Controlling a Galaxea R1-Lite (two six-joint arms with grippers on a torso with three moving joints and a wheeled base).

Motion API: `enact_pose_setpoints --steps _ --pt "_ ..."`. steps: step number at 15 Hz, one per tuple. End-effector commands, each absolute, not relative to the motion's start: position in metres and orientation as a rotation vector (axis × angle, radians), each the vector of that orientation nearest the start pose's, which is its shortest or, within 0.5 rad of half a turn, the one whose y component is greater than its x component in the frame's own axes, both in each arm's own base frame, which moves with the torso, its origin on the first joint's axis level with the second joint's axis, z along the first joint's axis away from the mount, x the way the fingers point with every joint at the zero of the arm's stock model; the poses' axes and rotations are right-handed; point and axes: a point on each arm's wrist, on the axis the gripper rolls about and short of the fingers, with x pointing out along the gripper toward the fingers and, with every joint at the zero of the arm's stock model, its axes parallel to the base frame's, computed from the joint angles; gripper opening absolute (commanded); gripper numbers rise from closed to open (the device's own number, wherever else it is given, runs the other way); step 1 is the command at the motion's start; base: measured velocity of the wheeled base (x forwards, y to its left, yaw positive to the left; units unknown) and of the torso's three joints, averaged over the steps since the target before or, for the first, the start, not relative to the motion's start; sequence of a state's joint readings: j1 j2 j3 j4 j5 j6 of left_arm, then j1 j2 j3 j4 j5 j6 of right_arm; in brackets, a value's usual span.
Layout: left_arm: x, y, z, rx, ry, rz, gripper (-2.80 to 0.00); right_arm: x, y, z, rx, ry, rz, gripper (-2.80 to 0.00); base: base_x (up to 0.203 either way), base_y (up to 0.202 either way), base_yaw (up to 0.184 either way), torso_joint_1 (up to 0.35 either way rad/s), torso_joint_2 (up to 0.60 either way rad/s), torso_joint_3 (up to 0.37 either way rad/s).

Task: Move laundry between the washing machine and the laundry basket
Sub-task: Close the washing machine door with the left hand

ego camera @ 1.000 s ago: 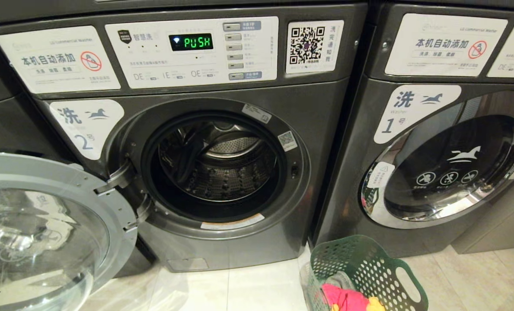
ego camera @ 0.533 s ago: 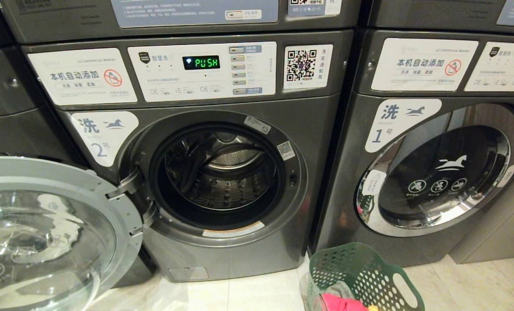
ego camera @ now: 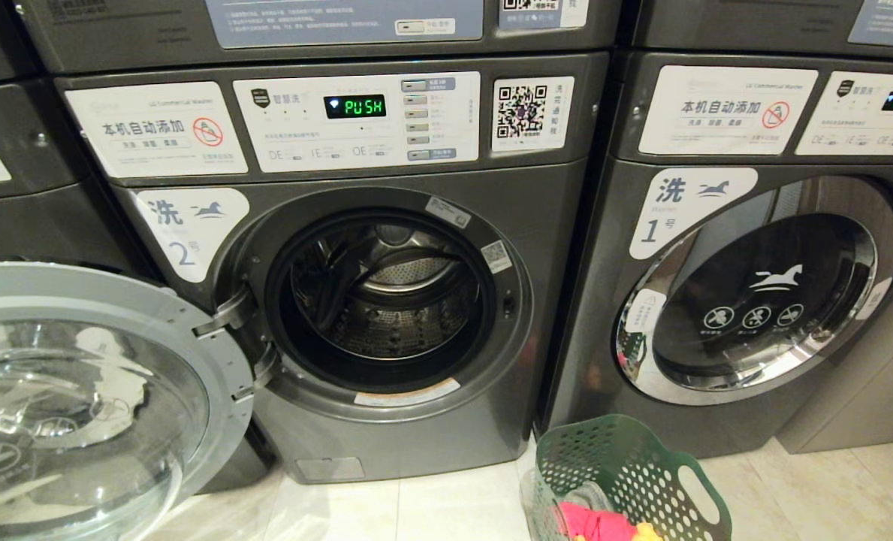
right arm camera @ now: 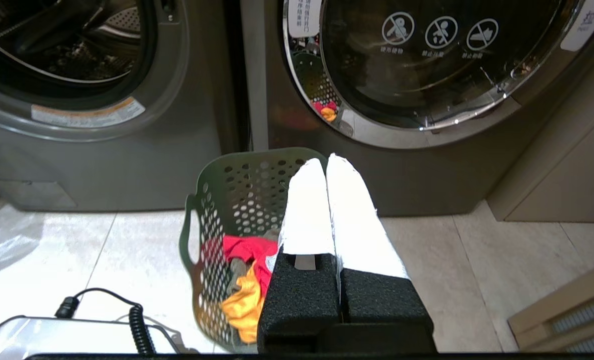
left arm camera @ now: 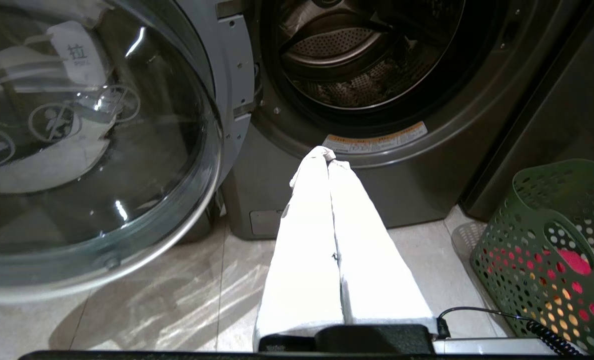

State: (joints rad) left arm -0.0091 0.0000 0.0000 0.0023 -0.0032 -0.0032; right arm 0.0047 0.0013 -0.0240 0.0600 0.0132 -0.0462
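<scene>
Neither tool appeared in the head view. It showed the washing machine [ego camera: 386,300] marked "2" with its door [ego camera: 78,398] swung fully open to the left and no cloth visible in the drum. At the lower edge, the laundry basket [ego camera: 626,481] stood on the floor [ego camera: 416,511] between this machine and the closed machine marked "1" [ego camera: 754,300], holding red and yellow laundry [ego camera: 600,522].

Left wrist view — the left tool [left arm camera: 329,156] was pressed together, empty, pointing at the machine's lower front rim.

Right wrist view — the right tool [right arm camera: 325,162] was pressed together, empty, positioned above the basket, with the laundry inside it.
</scene>
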Motion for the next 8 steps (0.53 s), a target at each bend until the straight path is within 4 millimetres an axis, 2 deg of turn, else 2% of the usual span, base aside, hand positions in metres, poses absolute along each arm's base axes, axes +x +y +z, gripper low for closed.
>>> enact_pose_setpoints --steps 1,4,5,8 --pt "-0.0228 0.0001 0.0752 -0.003 0.003 -0.012 -2.80 -0.0247 0.0002 0.0762 -0.047 0.036 0.021 -2.80 -0.195 0.000 0.000 -0.002 0.00 0.010" --pt "-0.0228 0.0001 0.0752 -0.003 0.003 -0.012 -2.80 -0.0245 0.0002 0.0757 -0.040 0.038 0.018 -2.80 -0.183 0.000 0.002 0.002 0.00 0.003" --pt "-0.0228 0.0001 0.0752 -0.003 0.003 -0.012 -2.80 -0.0245 0.0002 0.0759 -0.038 0.037 0.018 -2.80 -0.089 0.000 0.007 -0.009 0.00 0.006" --pt "-0.0228 0.0001 0.0752 -0.003 0.003 -0.012 -2.80 -0.0246 0.0001 0.0758 -0.040 0.038 0.019 -2.80 0.000 0.000 0.000 0.000 0.00 0.000"
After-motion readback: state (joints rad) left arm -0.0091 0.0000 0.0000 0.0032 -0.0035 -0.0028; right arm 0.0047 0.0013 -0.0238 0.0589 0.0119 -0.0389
